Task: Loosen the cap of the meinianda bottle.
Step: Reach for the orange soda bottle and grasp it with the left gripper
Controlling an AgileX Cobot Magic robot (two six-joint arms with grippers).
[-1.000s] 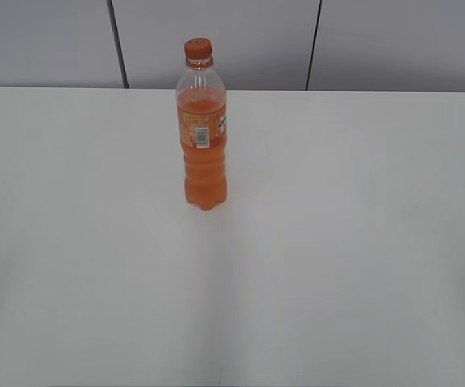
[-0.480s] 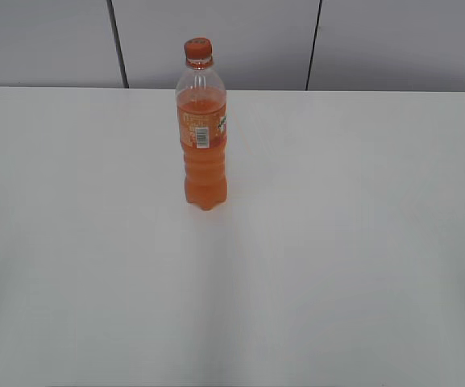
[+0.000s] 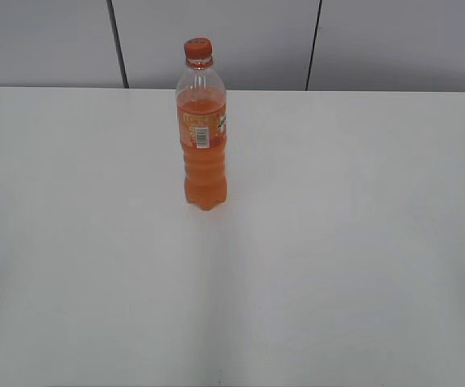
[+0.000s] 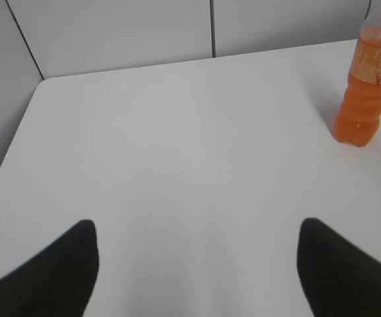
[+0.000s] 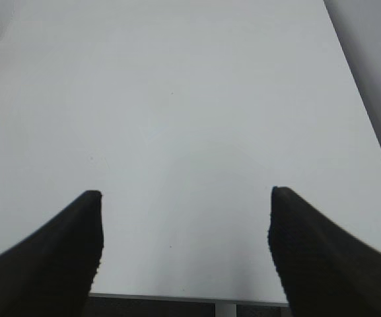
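My left gripper (image 4: 197, 264) and right gripper (image 5: 185, 247) both hang spread and empty, well apart from the meinianda bottle (image 3: 203, 133) standing upright on the table (image 3: 361, 242), cap (image 3: 197, 49) on, nothing shifted since a second ago, so I judge loosening unstarted.

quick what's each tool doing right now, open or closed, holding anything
Left tool: open, holding nothing, above the table, short of the bottle.
Right tool: open, holding nothing, above bare table.
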